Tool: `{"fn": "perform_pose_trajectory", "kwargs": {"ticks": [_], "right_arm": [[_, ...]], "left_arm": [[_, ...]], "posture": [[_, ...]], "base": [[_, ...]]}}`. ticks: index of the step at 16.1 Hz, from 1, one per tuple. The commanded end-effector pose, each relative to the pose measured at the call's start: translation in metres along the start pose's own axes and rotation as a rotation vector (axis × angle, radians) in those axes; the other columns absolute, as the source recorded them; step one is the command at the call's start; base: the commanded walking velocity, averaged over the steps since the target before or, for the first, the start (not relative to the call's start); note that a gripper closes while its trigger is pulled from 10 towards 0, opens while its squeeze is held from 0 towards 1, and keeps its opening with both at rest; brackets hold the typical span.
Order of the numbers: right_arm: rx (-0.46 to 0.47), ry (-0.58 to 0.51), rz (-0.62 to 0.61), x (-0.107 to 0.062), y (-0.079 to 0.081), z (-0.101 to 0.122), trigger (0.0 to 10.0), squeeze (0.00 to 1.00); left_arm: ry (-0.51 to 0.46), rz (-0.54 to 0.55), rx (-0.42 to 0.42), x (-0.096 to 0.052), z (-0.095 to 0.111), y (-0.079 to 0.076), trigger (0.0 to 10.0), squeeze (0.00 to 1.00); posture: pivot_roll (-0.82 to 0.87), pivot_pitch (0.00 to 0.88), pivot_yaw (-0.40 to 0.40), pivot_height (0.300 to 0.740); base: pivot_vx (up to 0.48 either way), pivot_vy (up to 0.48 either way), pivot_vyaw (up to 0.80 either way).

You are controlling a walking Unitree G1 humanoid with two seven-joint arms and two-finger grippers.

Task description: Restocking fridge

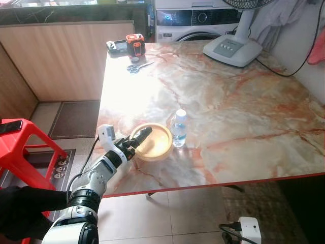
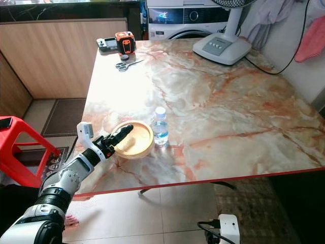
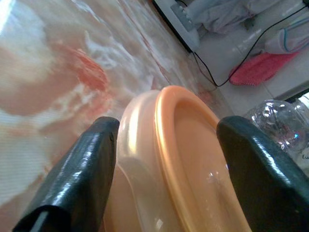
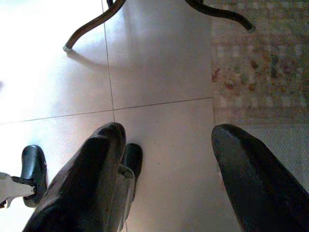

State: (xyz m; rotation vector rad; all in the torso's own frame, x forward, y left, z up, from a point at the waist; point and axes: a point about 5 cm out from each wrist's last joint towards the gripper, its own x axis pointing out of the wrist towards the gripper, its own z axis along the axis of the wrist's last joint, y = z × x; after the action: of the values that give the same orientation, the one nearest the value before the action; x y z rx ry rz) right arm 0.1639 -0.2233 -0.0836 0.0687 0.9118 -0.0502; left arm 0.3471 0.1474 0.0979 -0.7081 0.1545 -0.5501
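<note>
Now I hold my left gripper (image 3: 164, 159) spread astride the near rim of the shallow orange plastic bowl (image 1: 157, 142), ready to pinch; my right gripper (image 4: 169, 179) hangs open, idle.

Scissors (image 1: 138, 66) lie beside a tape measure (image 1: 135, 44) at the marble table's (image 1: 244, 117) far end, a fan base (image 1: 232, 50) opposite.

Left gripper (image 1: 139, 138) fingers at bowl (image 1: 154, 144) rim.
</note>
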Motion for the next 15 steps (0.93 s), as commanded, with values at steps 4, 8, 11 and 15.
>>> {"fn": "perform_pose_trajectory", "kwargs": {"ticks": [4,8,11,15], "right_arm": [[0.005,0.019,-0.007,-0.0012,-0.002,-0.0043,10.0,0.0],[0.007,0.019,-0.006,-0.0011,-0.0019,-0.0041,10.0,0.0],[0.007,0.019,-0.006,-0.0011,-0.002,-0.004,10.0,0.0],[0.005,0.019,-0.005,-0.0011,-0.0022,-0.0039,10.0,0.0]], "left_arm": [[0.043,0.006,0.009,-0.0021,-0.0082,0.0011,0.0,0.0],[0.041,0.02,0.016,-0.0044,-0.01,0.0027,0.0,0.0],[0.029,0.028,0.014,-0.006,-0.0106,0.0037,0.0,0.0],[-0.008,0.031,0.009,-0.0096,-0.0068,0.0054,0.0,0.0]], "posture": [[0.06,0.066,-0.038,0.74],[0.06,0.067,-0.039,0.74],[0.06,0.067,-0.038,0.74],[0.06,0.066,-0.041,0.74]], "base": [[0.0,0.0,0.0],[0.0,0.0,0.0],[0.0,0.0,0.0],[0.0,0.0,0.0]]}}
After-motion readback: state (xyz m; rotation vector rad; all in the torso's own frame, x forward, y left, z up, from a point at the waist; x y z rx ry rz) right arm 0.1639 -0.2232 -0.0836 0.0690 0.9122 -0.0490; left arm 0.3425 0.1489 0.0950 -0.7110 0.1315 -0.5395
